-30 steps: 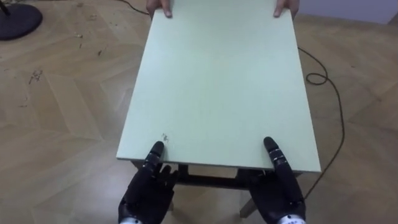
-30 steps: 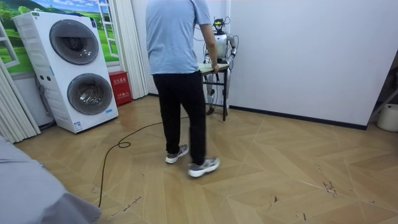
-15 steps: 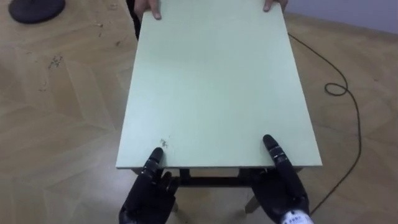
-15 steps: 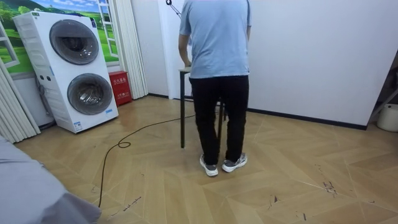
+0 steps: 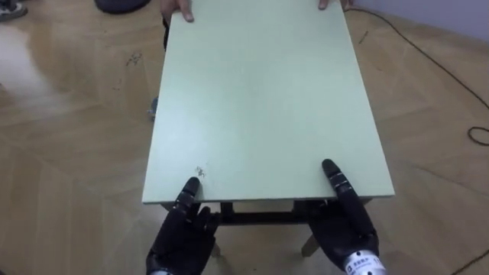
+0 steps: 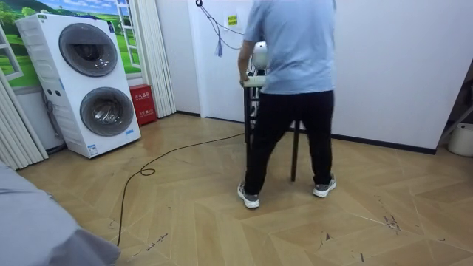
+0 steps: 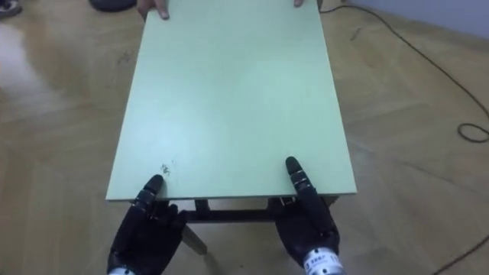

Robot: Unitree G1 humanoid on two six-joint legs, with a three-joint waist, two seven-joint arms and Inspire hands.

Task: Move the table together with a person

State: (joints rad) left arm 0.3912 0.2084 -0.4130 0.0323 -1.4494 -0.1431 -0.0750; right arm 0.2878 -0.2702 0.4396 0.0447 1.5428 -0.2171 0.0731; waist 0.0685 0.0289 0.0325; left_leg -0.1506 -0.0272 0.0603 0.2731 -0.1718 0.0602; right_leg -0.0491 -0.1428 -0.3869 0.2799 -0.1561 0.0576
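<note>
Green table, edge in L hand, R hand

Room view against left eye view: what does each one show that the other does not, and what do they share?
Room view: the person's back and legs, two stacked washing machines, a red box beside them. Left eye view: the robot's left hand and right hand at the near edge of the table, a small mark on its top. Both: the pale green table, the person holding its far end, the wooden floor.

table: pale green top | floor: wood parquet, dark cable lying
</note>
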